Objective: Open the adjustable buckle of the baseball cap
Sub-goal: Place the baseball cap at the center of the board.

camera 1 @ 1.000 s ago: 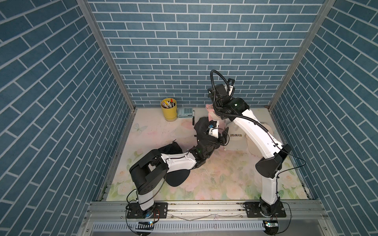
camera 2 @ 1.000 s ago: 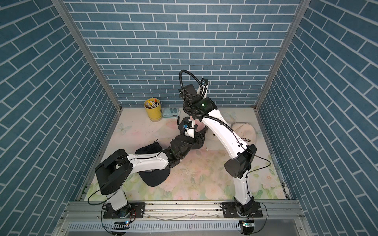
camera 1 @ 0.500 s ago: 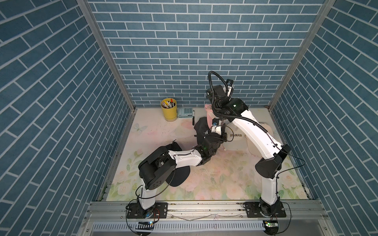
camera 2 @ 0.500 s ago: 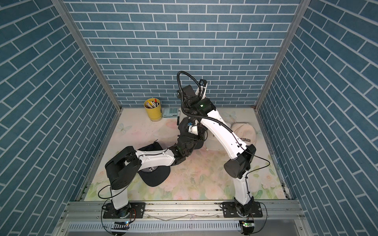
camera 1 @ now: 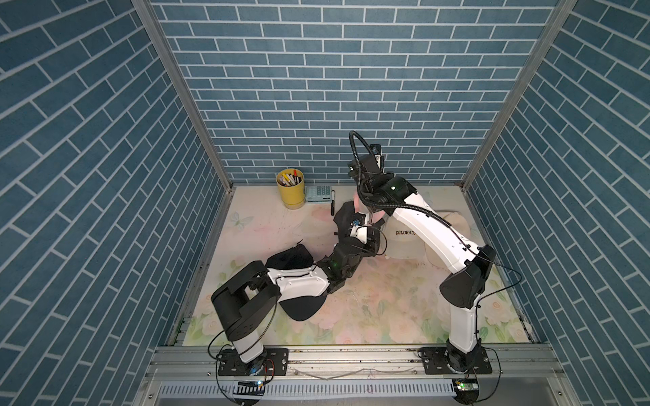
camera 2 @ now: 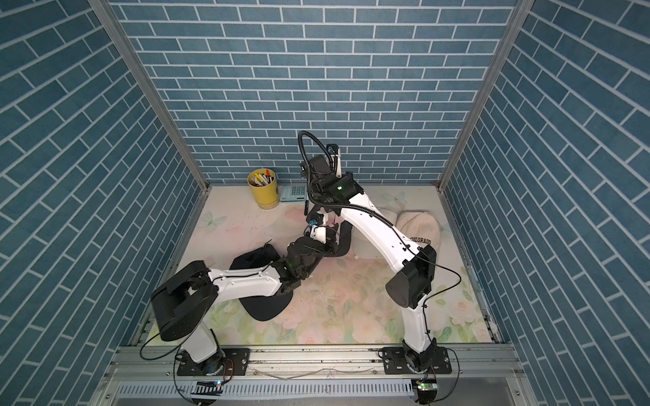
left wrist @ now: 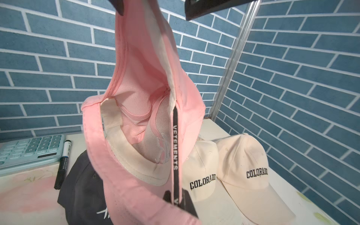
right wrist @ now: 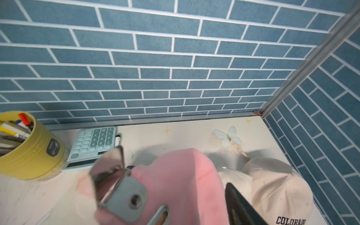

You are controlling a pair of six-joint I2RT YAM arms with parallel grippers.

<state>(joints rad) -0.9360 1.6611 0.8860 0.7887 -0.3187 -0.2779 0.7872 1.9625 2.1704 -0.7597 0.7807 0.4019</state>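
Little had shifted in the arms over the last second; the grips had changed. The left gripper (left wrist: 176, 197) had pinched shut on the black lettered strap (left wrist: 175, 140), low down near its free end. The right gripper (left wrist: 153, 11) had let its jaws spread, so one finger stood clear of the fabric.

The pink cap (left wrist: 140, 68) hung in the air near the back wall, crown sagging, above a dark cap (left wrist: 81, 191) and just beside the cream ones. Close to the right wrist camera the metal buckle (right wrist: 124, 192) showed with its flap seemingly lifted. It was blurred, and I could not tell whether the strap had run free.

To my eye the cap would handle as a light, floppy thing. It was soft cloth that folds and swings and gives nothing to push against. The strap was thin webbing, likely to slip through a loose pinch. The buckle was the only hard part, small and smooth. The best holds looked to be the strap's tail and the band right beside the buckle.

Counting up, there was one pink cap and two cream COLORADO caps (left wrist: 200, 165) (left wrist: 245, 155). There were two dark caps as far as I could judge, the second (camera 1: 292, 258) lying under the left arm. I also saw one yellow cup (right wrist: 29, 153) of pens, one calculator (right wrist: 93, 140) and one marker (left wrist: 63, 161) on the table (right wrist: 185, 132).
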